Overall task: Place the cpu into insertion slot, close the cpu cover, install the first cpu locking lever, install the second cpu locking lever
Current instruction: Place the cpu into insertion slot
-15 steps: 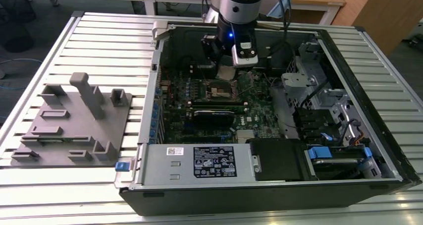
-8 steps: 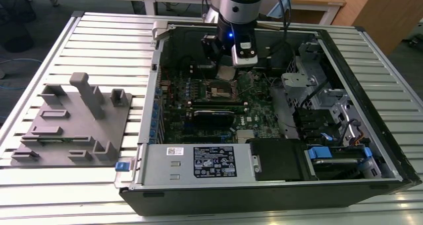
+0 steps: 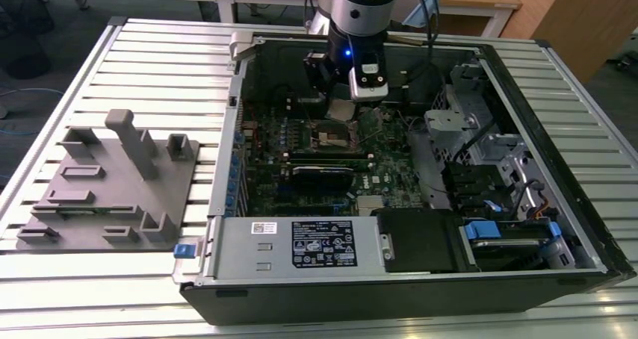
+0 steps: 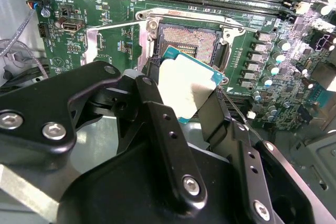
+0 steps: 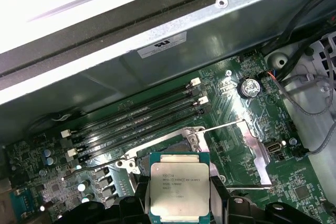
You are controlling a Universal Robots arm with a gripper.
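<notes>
My gripper [image 4: 184, 92] is shut on the cpu [image 4: 185, 83], a small square chip with a silvery top and green edge. Black fingers [image 4: 157, 124] clamp two opposite sides. The chip hangs tilted a little above the insertion slot [image 4: 185, 39], a dark square socket in the green board. In the first wrist view the cpu [image 5: 177, 188] covers much of the insertion slot [image 5: 176, 143]. The cpu cover [image 5: 252, 148] is swung open beside the socket, also seen as the cpu cover [image 4: 113, 45]. In the exterior view the gripper [image 3: 344, 112] hovers over the insertion slot [image 3: 334, 136].
The open computer case [image 3: 558, 167] walls in the board. Long black memory slots [image 5: 136, 121] run beside the socket. A black card [image 3: 321, 176] and a silver power supply [image 3: 294, 242] lie nearer the front. A grey fixture [image 3: 110, 182] stands at the exterior view's left.
</notes>
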